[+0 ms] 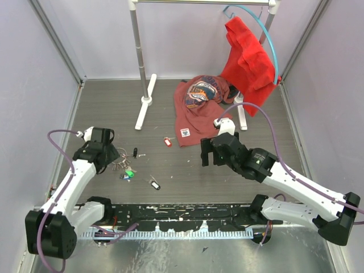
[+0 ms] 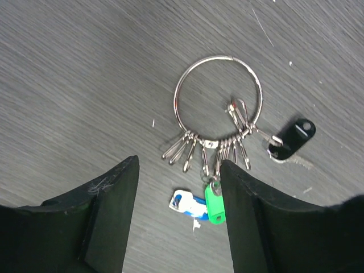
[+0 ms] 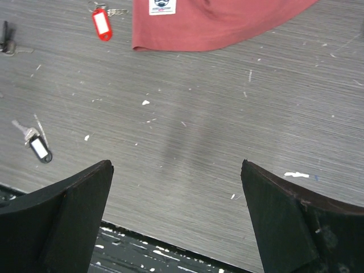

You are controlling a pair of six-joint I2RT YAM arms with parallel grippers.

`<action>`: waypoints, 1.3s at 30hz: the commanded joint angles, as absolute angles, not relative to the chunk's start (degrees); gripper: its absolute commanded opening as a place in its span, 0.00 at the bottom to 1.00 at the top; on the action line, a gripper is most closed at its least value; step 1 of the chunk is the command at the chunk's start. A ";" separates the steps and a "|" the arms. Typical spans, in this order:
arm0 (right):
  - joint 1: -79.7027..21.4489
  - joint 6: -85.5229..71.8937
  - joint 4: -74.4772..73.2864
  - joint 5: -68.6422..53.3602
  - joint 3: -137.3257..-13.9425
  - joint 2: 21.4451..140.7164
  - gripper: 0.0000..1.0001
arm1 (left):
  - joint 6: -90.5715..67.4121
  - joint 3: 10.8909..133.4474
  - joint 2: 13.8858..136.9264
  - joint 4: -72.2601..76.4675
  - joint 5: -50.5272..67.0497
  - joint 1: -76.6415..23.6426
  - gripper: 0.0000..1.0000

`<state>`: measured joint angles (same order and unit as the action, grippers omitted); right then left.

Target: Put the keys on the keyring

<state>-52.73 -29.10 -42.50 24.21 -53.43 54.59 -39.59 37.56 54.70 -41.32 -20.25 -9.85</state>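
Observation:
The keyring (image 2: 218, 57), a silver wire ring with several clips, a green tag (image 2: 214, 202) and a blue-and-white tag (image 2: 186, 203), lies flat on the table just ahead of my left gripper (image 2: 179, 162). That gripper is open and empty above it; the green tag sits by its right finger. A black-headed key (image 2: 296, 136) lies by the ring's right side. In the top view the keyring (image 1: 120, 165) is under my left gripper (image 1: 112, 158). A black-and-white key (image 3: 38, 147) and a red-tagged key (image 3: 101, 24) lie loose. My right gripper (image 3: 176, 165) is open over bare table.
A red shirt (image 1: 196, 111) lies at the back centre by a white clothes rack (image 1: 145, 85) with a red garment (image 1: 250, 57) on a hanger. A black strip (image 1: 182, 216) runs along the near table edge. The black-headed key (image 1: 135, 152) lies right of the left gripper.

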 commanded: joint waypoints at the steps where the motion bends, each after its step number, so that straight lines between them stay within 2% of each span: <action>1: -52.65 -28.35 -39.03 20.18 -53.48 53.44 1.00 | -40.18 37.40 58.51 -34.82 -20.19 -8.26 0.65; 5: -52.69 -28.61 -38.01 19.13 -52.39 53.16 1.00 | -42.54 35.94 59.60 -36.47 -18.94 -8.22 0.60; 12: -52.65 -28.50 -36.50 16.19 -52.08 54.77 1.00 | -48.09 34.06 59.14 -40.44 -23.98 -8.15 0.50; 17: -52.65 -28.17 -36.13 15.31 -52.29 55.20 1.00 | -48.39 34.50 61.05 -40.46 -22.67 -6.06 0.47; 21: -52.64 -28.03 -35.97 15.22 -52.41 55.44 1.00 | -45.95 35.19 65.32 -38.62 -17.82 -3.29 0.32; 24: -52.65 -27.92 -35.86 15.16 -52.23 55.53 1.00 | -44.92 35.92 67.14 -38.34 -16.34 -3.26 0.28; 30: -52.65 -27.98 -35.52 14.85 -51.88 55.61 1.00 | -42.97 35.36 67.74 -35.92 -12.40 -3.27 0.28; 39: -52.65 -27.95 -35.51 14.51 -51.68 55.98 1.00 | -39.87 37.22 75.35 -32.82 -6.49 -3.32 0.28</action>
<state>-52.73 -28.58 -37.76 14.76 -51.51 55.94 -41.74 34.98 72.60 -35.33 -9.67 -3.51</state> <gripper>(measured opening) 0.999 0.283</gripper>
